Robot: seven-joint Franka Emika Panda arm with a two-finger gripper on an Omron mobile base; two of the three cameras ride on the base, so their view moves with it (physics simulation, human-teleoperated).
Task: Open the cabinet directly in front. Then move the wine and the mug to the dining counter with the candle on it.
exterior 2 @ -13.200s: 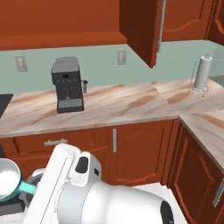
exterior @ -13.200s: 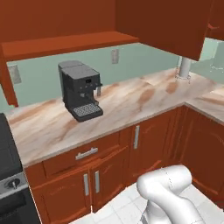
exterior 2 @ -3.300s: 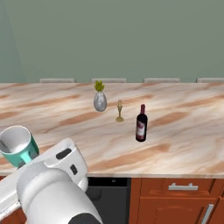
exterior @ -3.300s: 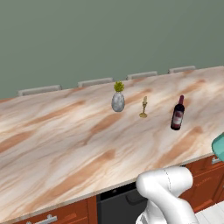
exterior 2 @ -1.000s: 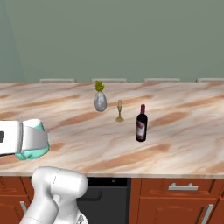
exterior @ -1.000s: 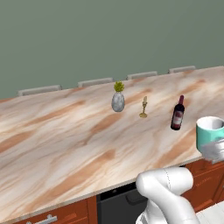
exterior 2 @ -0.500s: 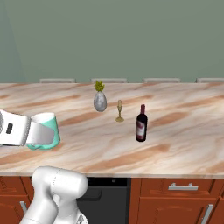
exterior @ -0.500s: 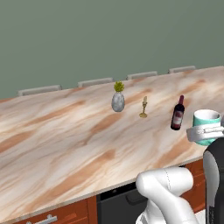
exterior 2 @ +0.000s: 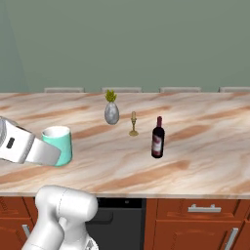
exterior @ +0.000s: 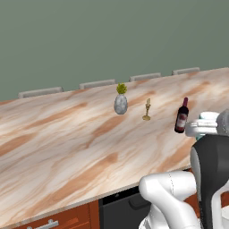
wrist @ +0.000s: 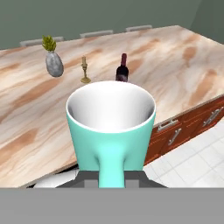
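mug (exterior 2: 58,144) is up in the air at the end of the arm, held upright with its white inside showing, and from the right base view it hangs over the near part of the dining counter (exterior 2: 195,161), off to the left of everything else on the slab. in the hand view the mug (wrist: 111,127) sits right in front of the camera with its handle pointing back at the lens, and the gripper (wrist: 111,177) is clamped shut on that handle, fingers mostly buried behind it. from the left base view just a sliver of the mug (exterior: 208,117) pokes out behind the arm, near the right edge of the dining counter (exterior: 67,156). wine (exterior 2: 157,137) stands upright on the counter, well apart from the mug, and shows again in the left base view (exterior: 181,116) and behind the rim of the mug in the hand view (wrist: 123,70). candle (exterior 2: 133,123) stands just left of the wine and a bit further back, with the grey vase (exterior 2: 112,110) with its yellow-green plant beyond that. grey chair backs (exterior 2: 122,90) line the far edge of the counter.
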